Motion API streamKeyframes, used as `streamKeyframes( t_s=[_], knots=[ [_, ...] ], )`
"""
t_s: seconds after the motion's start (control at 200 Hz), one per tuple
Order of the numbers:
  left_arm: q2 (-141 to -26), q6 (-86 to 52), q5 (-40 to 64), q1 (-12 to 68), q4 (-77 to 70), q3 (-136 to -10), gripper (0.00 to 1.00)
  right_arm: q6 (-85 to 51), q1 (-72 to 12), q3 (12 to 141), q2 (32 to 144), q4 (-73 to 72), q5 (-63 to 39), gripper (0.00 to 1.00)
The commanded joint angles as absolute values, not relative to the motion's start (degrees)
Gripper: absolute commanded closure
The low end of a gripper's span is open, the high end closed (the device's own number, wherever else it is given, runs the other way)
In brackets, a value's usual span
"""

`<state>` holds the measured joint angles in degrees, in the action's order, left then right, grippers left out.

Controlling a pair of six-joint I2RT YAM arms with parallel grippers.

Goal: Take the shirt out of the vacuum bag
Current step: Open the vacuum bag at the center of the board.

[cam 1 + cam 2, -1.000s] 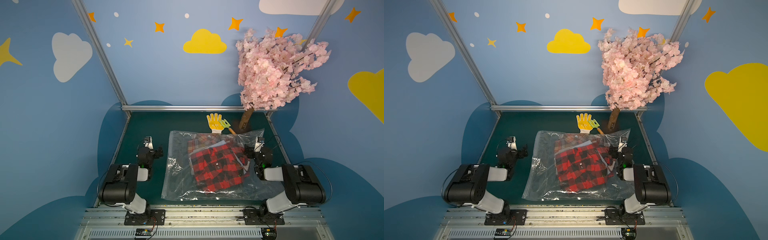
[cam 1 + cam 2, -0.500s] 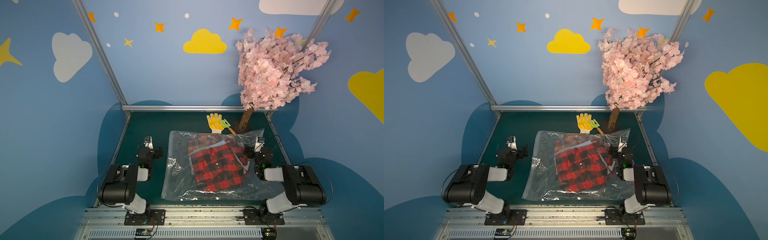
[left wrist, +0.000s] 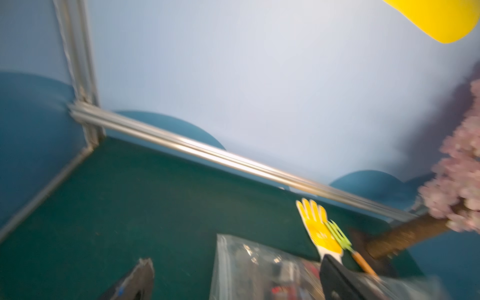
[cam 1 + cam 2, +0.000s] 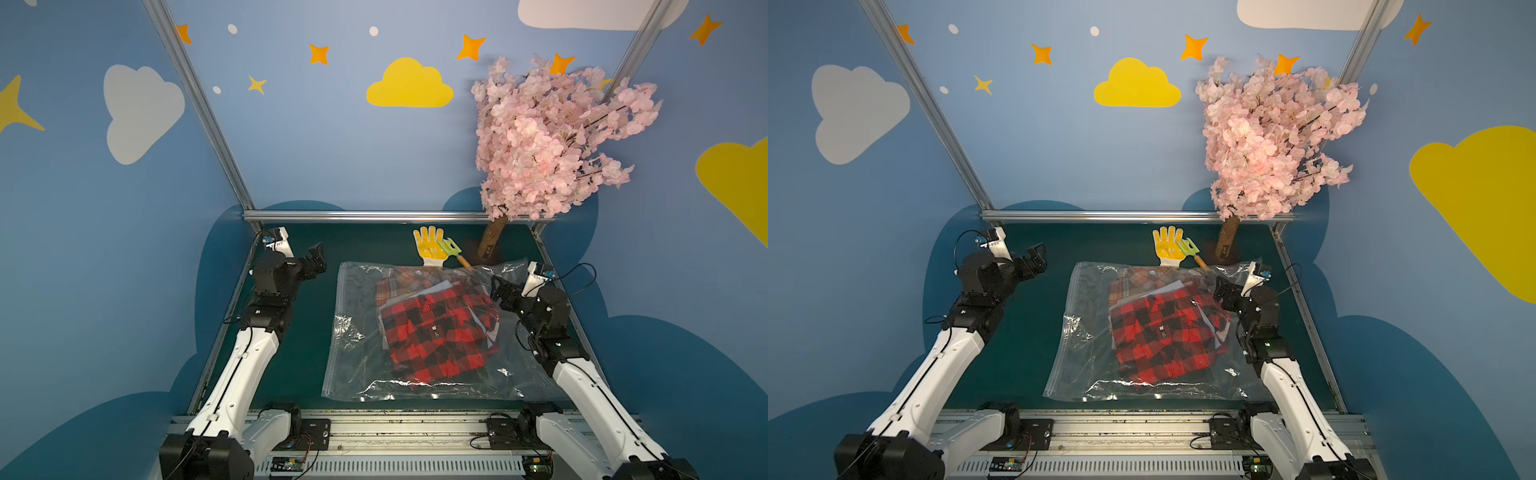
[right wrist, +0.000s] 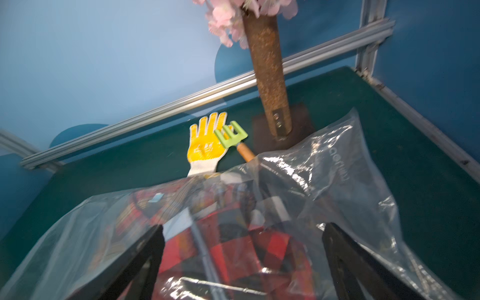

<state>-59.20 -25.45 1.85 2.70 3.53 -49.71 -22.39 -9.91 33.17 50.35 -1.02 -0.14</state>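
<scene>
Green counter (image 4: 307,332), and the vacuum bag (image 4: 357,332) lay flat on it, checked shirt (image 4: 436,332) inside. Over the bag's edge the right claw (image 4: 498,293) hung wide open and empty, shirt straight ahead; the left claw (image 4: 318,258), equally spread and empty, stood apart from the zip strip (image 4: 333,328) facing it.

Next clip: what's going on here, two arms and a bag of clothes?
Two robot arms are working on a clear vacuum bag lying flat on the green table, with a red-and-black plaid shirt inside it. The right gripper is open over the bag's right edge, near the shirt, gripping nothing. The left gripper is open too, raised and apart from the bag's zip-strip side. Nothing has been pulled out yet. A yellow glove and small green rake lie behind the bag.
</scene>
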Motion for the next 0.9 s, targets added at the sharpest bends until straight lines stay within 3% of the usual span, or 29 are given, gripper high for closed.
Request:
streamKeyframes(
  t_s=[0.0, 0.13, 0.27, 0.465, 0.666, 0.896],
  knots=[
    [-57.43, -36.22, 17.08, 1.61, 22.16, -47.8, 0.0, -28.71, -14.3, 40.39, 52.11, 17.17, -5.95, 0.03],
    [-54.02, -41.35, 28.37, 1.32, 24.97, -42.46, 0.0, -32.14, -23.98, 47.29, 58.54, 24.76, -3.85, 0.03],
    [-51.92, -41.79, 29.78, 1.51, 30.54, -37.38, 0.0, -33.75, -35.41, 54.86, 66.88, 30.19, 1.88, 0.03],
    [-47.69, -45.46, 34.81, 3.67, 25.67, -29.21, 0.0, -33.62, -45.48, 66.51, 79.96, 33.61, 1.25, 0.03],
    [-45.39, -43.84, 24.51, 8.32, 35.19, -30.15, 0.12, -32.62, -53.41, 85.55, 95.32, 45.74, -1.14, 0.03],
    [-41.7, -48.45, 13.84, 8.26, 39.11, -28.24, 0.42, -32.68, -57.91, 98.08, 107.07, 53.05, -2.45, 0.03]
  ],
)
